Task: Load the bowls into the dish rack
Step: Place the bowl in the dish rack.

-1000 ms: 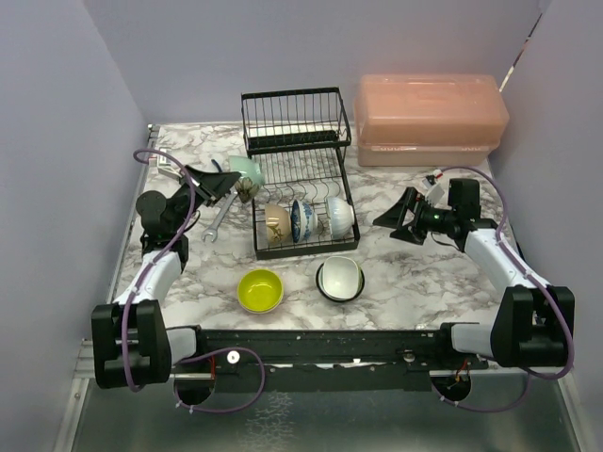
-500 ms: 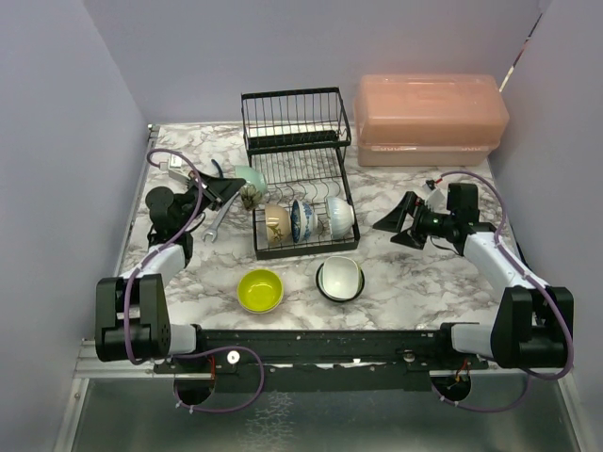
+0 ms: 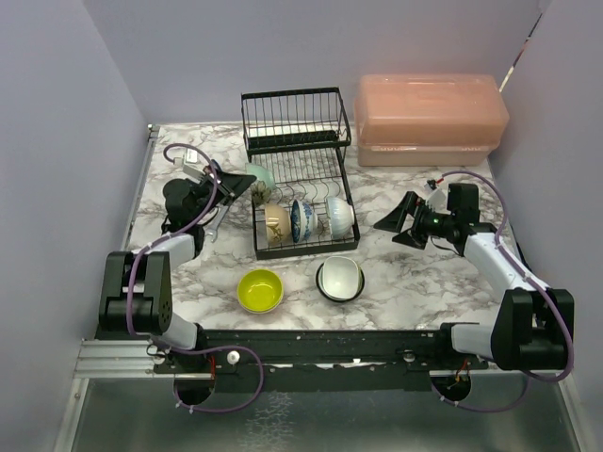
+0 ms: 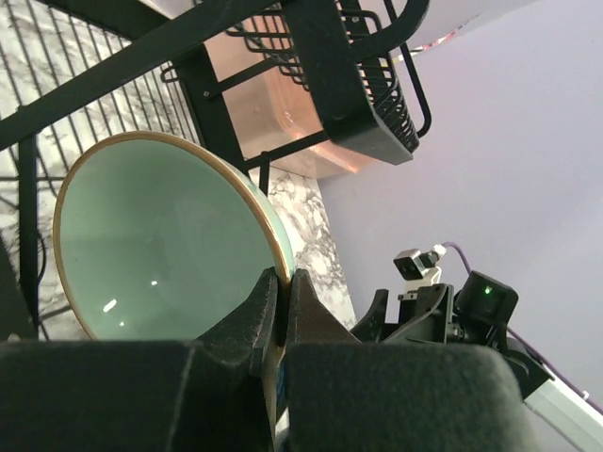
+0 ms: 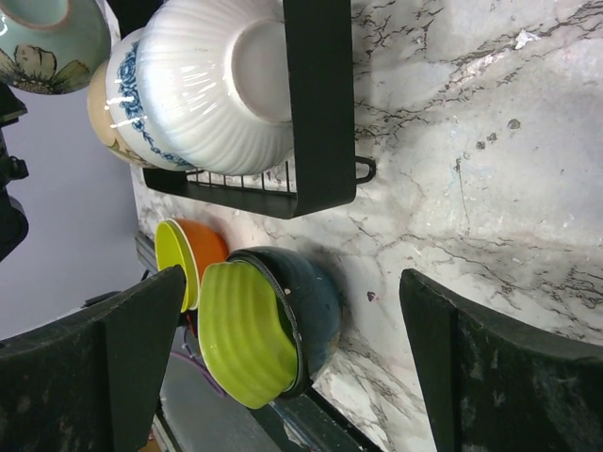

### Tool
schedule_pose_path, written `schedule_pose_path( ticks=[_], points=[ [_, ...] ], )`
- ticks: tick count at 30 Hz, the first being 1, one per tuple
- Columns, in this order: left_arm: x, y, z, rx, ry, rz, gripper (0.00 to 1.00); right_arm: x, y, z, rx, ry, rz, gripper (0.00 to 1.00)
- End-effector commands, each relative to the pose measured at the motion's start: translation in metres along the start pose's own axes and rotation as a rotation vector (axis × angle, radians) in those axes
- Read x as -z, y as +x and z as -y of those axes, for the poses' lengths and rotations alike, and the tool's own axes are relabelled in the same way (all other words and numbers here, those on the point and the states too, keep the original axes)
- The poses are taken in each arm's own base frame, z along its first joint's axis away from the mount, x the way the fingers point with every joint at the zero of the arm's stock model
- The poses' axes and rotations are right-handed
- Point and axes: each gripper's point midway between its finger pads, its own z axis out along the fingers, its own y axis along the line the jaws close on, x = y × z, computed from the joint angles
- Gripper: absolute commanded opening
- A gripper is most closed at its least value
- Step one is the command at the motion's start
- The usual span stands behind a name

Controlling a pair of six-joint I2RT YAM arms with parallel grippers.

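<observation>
The left gripper [image 4: 281, 282] is closed tight on the rim of the teal bowl [image 4: 160, 235], held at the left edge of the dish rack [image 3: 306, 250]. The right gripper [image 3: 391, 224] is spread wide, with nothing held. If the bowl is bumped on the wires, it could be knocked loose and broken. No writing can be read.

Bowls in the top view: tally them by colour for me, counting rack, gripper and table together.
Beige-patterned bowl: 1
Blue-patterned bowl: 1
White bowl: 2
Pale teal bowl: 1
Yellow-green bowl: 1
Dark-outside bowl: 1
Total: 7
</observation>
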Motion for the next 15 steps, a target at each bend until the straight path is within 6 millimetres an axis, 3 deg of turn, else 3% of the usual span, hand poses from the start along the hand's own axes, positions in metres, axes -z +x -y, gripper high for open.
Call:
schedule_pose_path(
  ticks=[1, 15],
  points=[
    [-0.018, -0.018, 0.036, -0.119, 0.126, 0.058, 0.00, 0.002, -0.002, 0.000, 0.024, 0.022, 0.012, 1.00],
    [-0.046, -0.017, 0.018, -0.074, 0.208, 0.060, 0.00, 0.000, -0.001, 0.005, 0.010, 0.034, 0.002, 1.00]
  ],
)
